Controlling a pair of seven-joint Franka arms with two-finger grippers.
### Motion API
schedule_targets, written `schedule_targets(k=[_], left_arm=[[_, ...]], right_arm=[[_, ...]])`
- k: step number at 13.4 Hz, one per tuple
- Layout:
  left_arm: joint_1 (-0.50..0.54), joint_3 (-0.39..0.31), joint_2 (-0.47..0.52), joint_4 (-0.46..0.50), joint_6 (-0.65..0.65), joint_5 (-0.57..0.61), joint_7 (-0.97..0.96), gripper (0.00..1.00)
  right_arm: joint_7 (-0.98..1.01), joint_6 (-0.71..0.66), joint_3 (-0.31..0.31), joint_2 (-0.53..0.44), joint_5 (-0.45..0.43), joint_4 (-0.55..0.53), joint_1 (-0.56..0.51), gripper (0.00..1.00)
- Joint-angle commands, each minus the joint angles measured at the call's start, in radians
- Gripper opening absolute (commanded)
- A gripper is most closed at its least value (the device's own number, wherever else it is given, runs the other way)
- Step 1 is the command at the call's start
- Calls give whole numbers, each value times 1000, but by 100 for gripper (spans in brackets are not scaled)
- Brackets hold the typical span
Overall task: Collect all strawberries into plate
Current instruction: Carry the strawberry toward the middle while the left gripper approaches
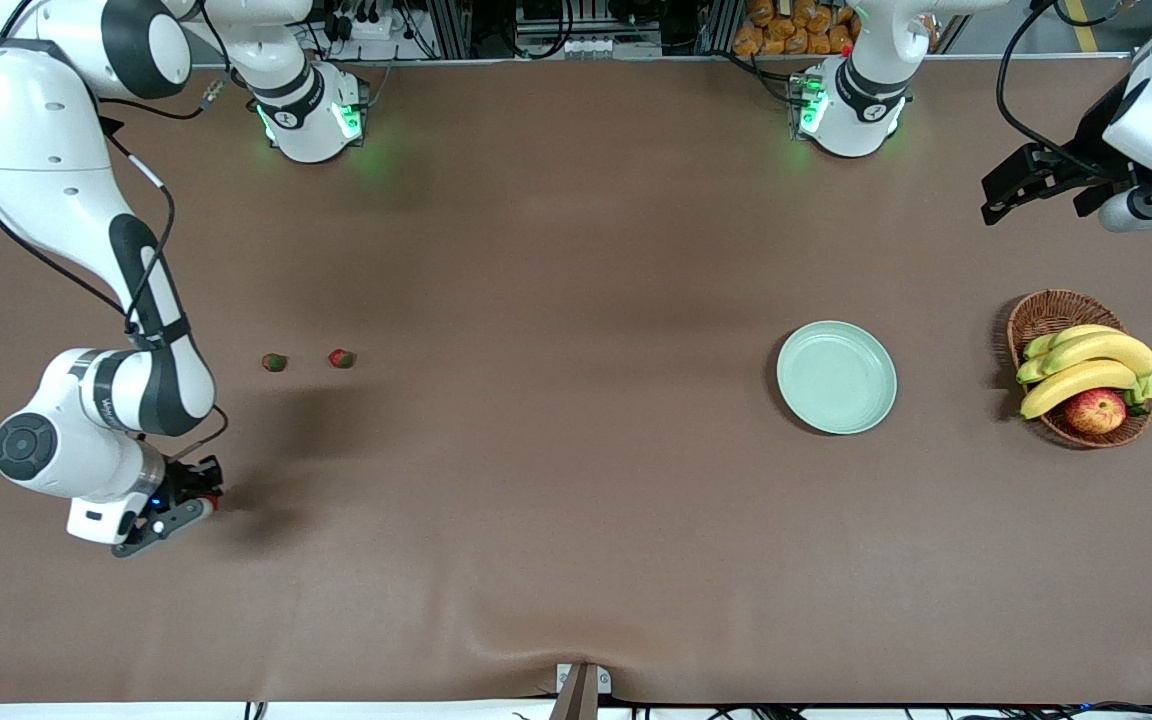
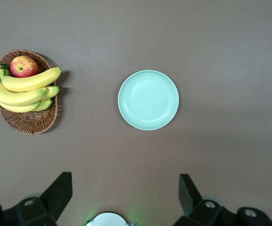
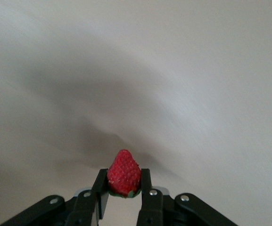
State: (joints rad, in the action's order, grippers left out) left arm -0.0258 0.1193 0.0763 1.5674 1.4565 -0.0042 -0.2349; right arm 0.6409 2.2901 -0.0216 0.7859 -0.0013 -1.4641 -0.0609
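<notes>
Brown cloth covers the surface [image 1: 556, 480], on which the pale green plate [image 1: 836, 377] is set toward the left arm's end, with nothing lying in it. Just beside the plate, nearer that end still, a wicker basket [image 1: 1041, 312] is seen holding bananas [image 1: 1086, 365] and an apple [image 1: 1095, 410]. Two strawberries [image 1: 341, 358] are left lying near each other toward the right arm's end, well apart from the plate; the second one [image 1: 274, 362] shows more green. The right tool [image 1: 198, 500] is lowered close to the surface nearer the front camera than those two berries, and it is clenched on a third strawberry [image 3: 124, 173], which is gripped between the fingers [image 3: 100, 192] with its red tip pointing outward. That berry is held clear of the cloth. The left tool [image 2: 125, 190] is held high over the surface above the plate and basket, its jaws spread wide and nothing between them, and that arm is waiting.
</notes>
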Motion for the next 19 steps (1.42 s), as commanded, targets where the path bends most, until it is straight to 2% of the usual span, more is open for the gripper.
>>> schedule_targets(k=[1,3,8,14,19], left_arm=[[4,0,-3,-12,2,0,16,100],[4,-1,-1,-13,2,3,20,100],[4,-1,-3,-15,2,6,20,100],[3,0,-26,-12,7,-10,8,100],[-26,26,-33,3,7,-11,-1,100]], right_arm=[[-1,-15,-110,-20,38,2,-7,0],[-81,-14,-176,-20,89,2,1,0],[-350,-8,-288,-20,89,4,82,0],[-767,17,-284,-11,75,47,315,0],[-1105,182,-276,15,72,51,498,0]])
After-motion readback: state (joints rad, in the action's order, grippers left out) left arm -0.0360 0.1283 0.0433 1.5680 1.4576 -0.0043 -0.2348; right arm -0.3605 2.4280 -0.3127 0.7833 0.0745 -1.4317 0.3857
